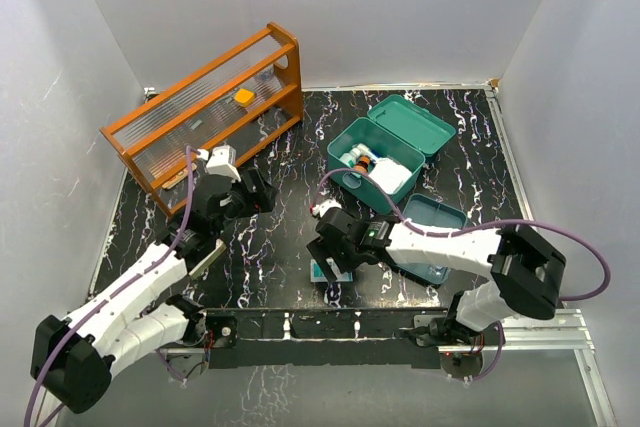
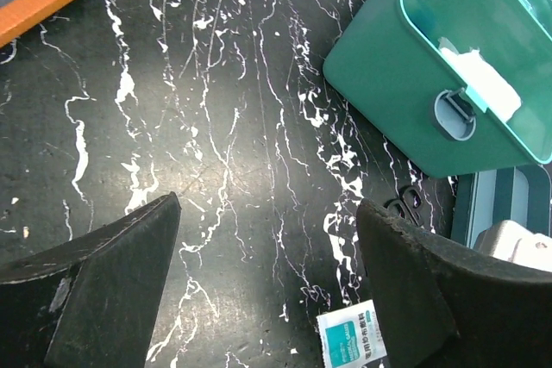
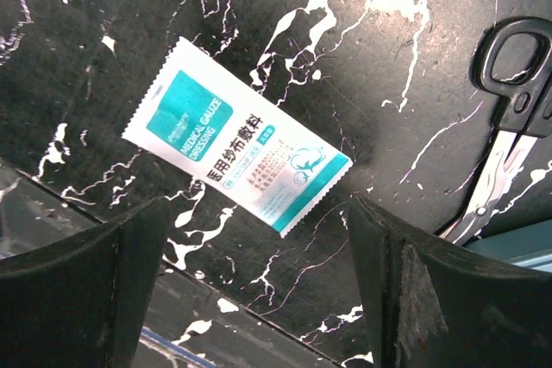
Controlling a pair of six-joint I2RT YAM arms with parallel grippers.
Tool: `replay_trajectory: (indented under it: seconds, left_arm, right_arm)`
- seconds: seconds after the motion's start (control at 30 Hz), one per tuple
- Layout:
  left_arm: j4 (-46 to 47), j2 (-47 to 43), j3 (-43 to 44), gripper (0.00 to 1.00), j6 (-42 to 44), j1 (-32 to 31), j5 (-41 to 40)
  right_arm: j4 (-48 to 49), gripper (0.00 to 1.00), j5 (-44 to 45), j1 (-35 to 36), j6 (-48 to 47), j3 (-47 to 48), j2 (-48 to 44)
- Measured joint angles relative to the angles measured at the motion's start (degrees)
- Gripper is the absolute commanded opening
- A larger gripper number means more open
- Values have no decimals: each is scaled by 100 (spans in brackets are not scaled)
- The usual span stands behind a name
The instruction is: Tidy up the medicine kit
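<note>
Right gripper (image 3: pixel 257 232) hangs with its 2 black fingers spread wide and nothing between them, over a white-and-teal gauze dressing packet (image 3: pixel 235 146) that lies flat and askew on the black marbled table (image 1: pixel 280 247), near the front edge. Beside the packet, to the right in the wrist view, lies a pair of scissors (image 3: pixel 509 118) with black handles, partly cut off by the frame. Just beyond the right arm sits a blue-grey divided tray (image 1: pixel 447 214), part of it hidden under the arm.

Left gripper (image 2: pixel 267 230) is likewise spread and empty, held above bare tabletop at the left-centre, pointing toward the medicine kit (image 1: pixel 345 159). The teal-green box stands toward the far right of the table with its hinged lid (image 1: pixel 412 122) thrown back behind it; white packets and a few small containers show inside, and its round front latch (image 2: pixel 453 114) faces the left wrist camera. The kit is apart from both grippers.

At the far left, an orange wooden rack (image 1: pixel 205 112) stands angled along the table's back corner.
</note>
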Motion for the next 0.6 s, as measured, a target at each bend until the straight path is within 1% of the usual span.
replay_trajectory:
  seconds: [0.23,0.6]
  left_arm:
    - [-197,-286,7,82,-63,0,-348]
    - [-901,-914,94,83,-319,0,-295]
  right_arm:
    - [-42,82,138,92,-420,76,435]
    - [-184,84,367,149,-780,267,728]
